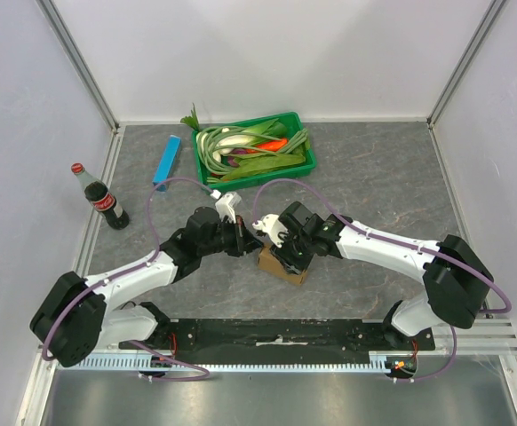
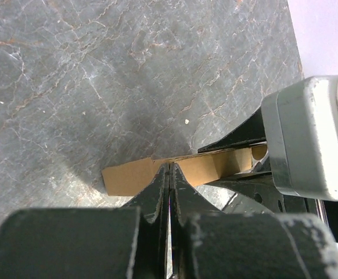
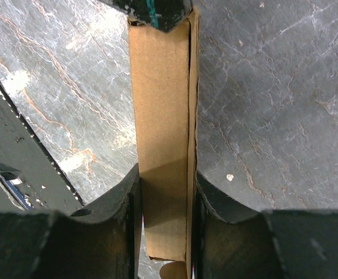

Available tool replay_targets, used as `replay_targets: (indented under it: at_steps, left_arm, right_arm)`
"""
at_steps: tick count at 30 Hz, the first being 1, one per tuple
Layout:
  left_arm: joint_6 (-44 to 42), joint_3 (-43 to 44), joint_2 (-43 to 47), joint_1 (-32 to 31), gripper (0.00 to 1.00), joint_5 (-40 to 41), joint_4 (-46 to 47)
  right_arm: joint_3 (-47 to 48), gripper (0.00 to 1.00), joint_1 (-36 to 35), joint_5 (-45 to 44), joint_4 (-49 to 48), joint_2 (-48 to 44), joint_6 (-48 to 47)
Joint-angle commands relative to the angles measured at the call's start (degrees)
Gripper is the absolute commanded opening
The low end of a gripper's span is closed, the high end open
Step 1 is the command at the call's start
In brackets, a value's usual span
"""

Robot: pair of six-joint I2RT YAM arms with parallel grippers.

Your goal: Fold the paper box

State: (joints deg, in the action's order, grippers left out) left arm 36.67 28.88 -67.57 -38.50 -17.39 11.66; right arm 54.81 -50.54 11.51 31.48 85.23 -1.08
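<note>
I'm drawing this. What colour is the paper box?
Plain brown; the paper box shows best in the right wrist view.

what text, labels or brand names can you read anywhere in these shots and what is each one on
"intel": runs sideways on the silver camera housing, at the right edge of the left wrist view.
Red label on the cola bottle: too small to read.
No print can be made out on the blue box.
No print shows on the paper box, which is plain brown.
</note>
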Motion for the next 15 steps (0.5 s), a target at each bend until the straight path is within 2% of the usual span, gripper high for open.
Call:
replay_targets:
  at_steps: [1, 8, 10, 11, 15]
  left_arm:
    - [6.2, 2.1, -1.3, -0.8, 0.02, -2.9, 0.9]
    - [5.3, 0.6, 0.1, -0.9, 0.02, -3.9, 1.1]
    - [1.2, 1.0, 1.6, -1.3, 0.11, 0.0, -1.4]
    - [-0.3, 1.1, 3.9, -1.3, 0.21, 1.7, -4.1]
    - [-6.5, 1.9, 7.0, -1.4, 0.33, 6.3, -7.9]
  right_arm:
    - [0.7, 0.23, -0.2, -2.0, -1.4, -1.4, 0.6]
    - [0.5, 0.23, -0.1, -2.3, -1.4, -1.4, 0.6]
    - [0.4, 0.23, -0.1, -2.1, -1.3, -1.6, 0.6]
    - [0.5, 0.23, -0.1, -2.0, -1.3, -1.6, 0.6]
    - [0.6, 0.23, -0.2, -1.8, -1.4, -1.5, 0.6]
